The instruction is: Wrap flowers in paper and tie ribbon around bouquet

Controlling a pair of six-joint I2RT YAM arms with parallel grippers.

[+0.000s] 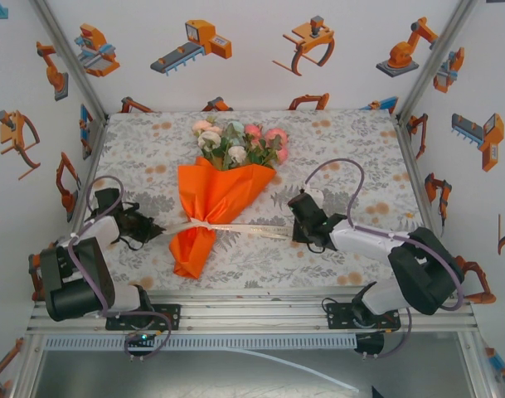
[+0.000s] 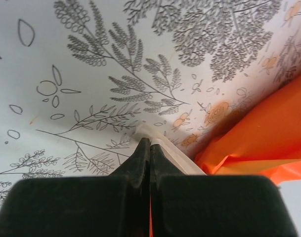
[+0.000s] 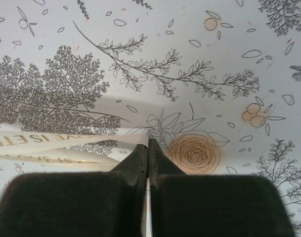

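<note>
Cinching the ribbon (image 1: 244,225) snug likely calls for equal outward pulls: the left gripper (image 2: 149,143) pinches one end at its fingertips, the bouquet (image 1: 215,199) lies between both grippers, and the right gripper (image 3: 148,145) pinches the other end

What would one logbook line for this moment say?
bouquet: wrapped, lying on table | ribbon: looped round its waist | left gripper: shut on ribbon end | right gripper: shut on other end

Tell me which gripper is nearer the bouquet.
Left. The left gripper sits close on the left of the bouquet, at its tied waist; the right gripper holds the ribbon farther out on the right side.
</note>
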